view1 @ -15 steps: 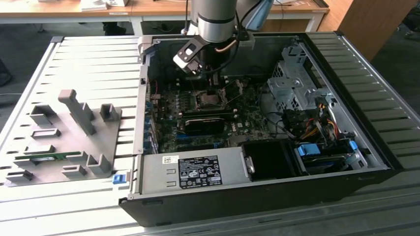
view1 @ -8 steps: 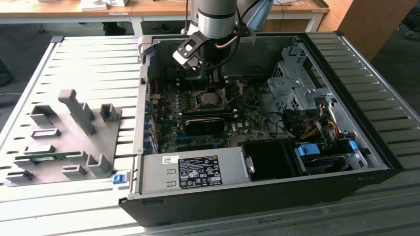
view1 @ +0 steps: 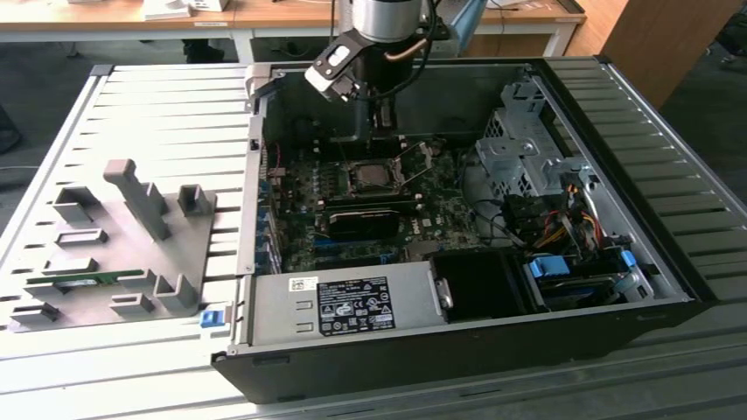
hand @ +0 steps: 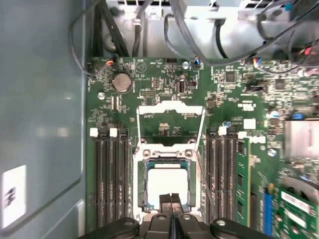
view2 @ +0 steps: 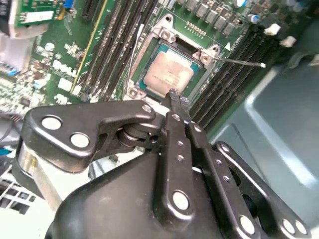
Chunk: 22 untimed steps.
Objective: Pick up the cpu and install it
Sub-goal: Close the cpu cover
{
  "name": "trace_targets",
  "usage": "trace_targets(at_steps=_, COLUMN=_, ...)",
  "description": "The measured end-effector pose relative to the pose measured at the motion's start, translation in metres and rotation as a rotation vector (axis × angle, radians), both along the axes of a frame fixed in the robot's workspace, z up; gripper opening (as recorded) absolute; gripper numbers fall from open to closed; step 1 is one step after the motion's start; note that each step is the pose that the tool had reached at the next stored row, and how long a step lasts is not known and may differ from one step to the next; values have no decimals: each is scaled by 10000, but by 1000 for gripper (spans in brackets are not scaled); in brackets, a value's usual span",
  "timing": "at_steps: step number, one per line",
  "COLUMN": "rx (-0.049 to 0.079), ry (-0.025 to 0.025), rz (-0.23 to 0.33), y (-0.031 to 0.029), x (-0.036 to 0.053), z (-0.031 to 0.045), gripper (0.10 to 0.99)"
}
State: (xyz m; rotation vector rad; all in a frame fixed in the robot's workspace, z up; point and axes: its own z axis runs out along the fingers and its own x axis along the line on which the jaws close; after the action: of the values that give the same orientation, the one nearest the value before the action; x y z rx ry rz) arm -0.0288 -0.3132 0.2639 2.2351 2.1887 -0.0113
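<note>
Now my end effector point(view2: 177, 97) is pinched narrow, fingertips together, gripping nothing, right over the socket point(hand: 140, 179). The cpu point(view2: 170, 74) lies flat inside that socket. Load frame point(hand: 170, 110) stands open beyond the socket, with memory slots point(hand: 110, 184) flanking it on the motherboard point(hand: 149, 84).

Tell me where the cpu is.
The cpu lies in the motherboard socket, flanked by memory slots in the first wrist view, under the shut gripper.

In the first wrist view the pincer point(hand: 172, 197) hides the cpu's point(hand: 158, 181) edge.
</note>
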Motion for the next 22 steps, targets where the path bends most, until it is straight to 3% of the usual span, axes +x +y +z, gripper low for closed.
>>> trace_targets(at_steps=4, rx=-2, ry=1, rz=-1, y=0, x=-3, z=168, gripper=106)
trace_targets(at_steps=12, rx=2, ry=-1, rz=-1, y=-32, x=7, z=157, gripper=106)
trace_targets(at_steps=22, rx=1, ry=-1, rz=14, y=-33, x=232, z=126, gripper=106)
